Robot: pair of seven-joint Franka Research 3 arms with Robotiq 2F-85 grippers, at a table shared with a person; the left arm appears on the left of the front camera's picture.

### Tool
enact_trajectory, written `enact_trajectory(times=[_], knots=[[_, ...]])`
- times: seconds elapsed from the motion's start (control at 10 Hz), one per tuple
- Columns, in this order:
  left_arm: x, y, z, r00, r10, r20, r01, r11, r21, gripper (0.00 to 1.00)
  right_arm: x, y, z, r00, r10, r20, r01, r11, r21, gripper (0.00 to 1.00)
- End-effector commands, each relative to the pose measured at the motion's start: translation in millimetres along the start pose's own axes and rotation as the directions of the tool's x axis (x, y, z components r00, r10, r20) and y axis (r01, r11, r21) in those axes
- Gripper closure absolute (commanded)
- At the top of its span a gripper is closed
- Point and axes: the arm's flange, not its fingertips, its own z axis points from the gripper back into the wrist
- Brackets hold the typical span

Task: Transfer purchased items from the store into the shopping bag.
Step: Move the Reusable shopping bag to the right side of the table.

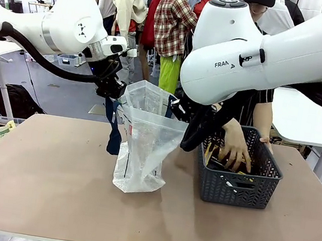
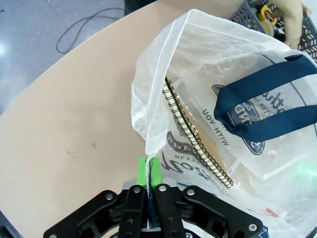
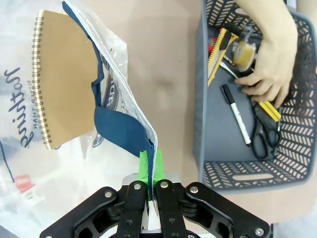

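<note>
Shopping bag, printed "WITH YOU", has left and right jaws clenched on it.

The shopping bag is thin translucent plastic film, glossy and crinkled; its handles look like matt navy cloth. The store is matt dark grey plastic. The notebook has a matt brown card cover and a wire spiral. The worktop is smooth, matt tan. On the left pincer the pads are matt green
</note>
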Motion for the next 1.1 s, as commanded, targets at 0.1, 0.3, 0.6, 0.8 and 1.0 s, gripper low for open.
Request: enact_trajectory(times=[0.1,0.3,0.6,0.8,1.0], knots=[[1.0,1.8,3.6,1.0,0.0,-0.009,0.0,1.0,0.02,1.0,-2.0,-1.5,0.6,1.0,-0.001,-0.004,0.001,1.0,-0.006,1.0],[1.0,1.8,3.6,1.0,0.0,-0.009,0.0,1.0,0.02,1.0,-2.0,-1.5,0.6,1.0,-0.001,-0.004,0.001,1.0,-0.006,1.0],[1.0,1.8,3.6,1.0,0.0,-0.009,0.0,1.0,0.02,1.0,-2.0,-1.5,0.6,1.0,-0.001,-0.004,0.001,1.0,-0.006,1.0],[1.0,1.8,3.6,1.0,0.0,-0.009,0.0,1.0,0.02,1.0,-2.0,-1.5,0.6,1.0,-0.001,-0.004,0.001,1.0,-0.006,1.0],[1.0,1.8,3.6,1.0,0.0,-0.009,0.0,1.0,0.02,1.0,-2.0,-1.5,0.6,1.0,-0.001,-0.004,0.001,1.0,-0.006,1.0]])
